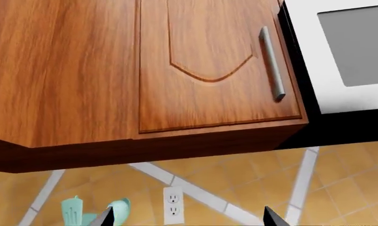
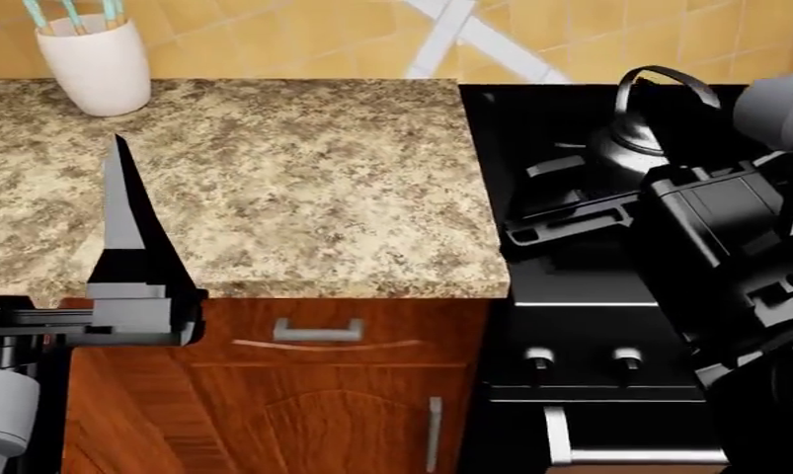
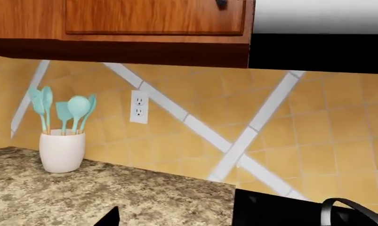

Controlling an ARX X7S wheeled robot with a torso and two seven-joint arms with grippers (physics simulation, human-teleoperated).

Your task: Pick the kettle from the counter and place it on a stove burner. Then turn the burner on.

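Counter (image 2: 290,188): speckled stone, bare centre | Range (image 2: 594,306): black, right of counter | Kettle (image 2: 633,133): dark grey, on rear grate | Utensil crock (image 2: 96,64): white, back-left corner | Left gripper (image 1: 187,217): jaws wide, holding nothing | Right gripper: mostly hidden, jaw spread cannot be told.

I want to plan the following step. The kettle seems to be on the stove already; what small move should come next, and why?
Probably lower the right end effector toward the knobs at the range front. The kettle already stands on the black range, free of either end effector, so what remains is turning the burner on.
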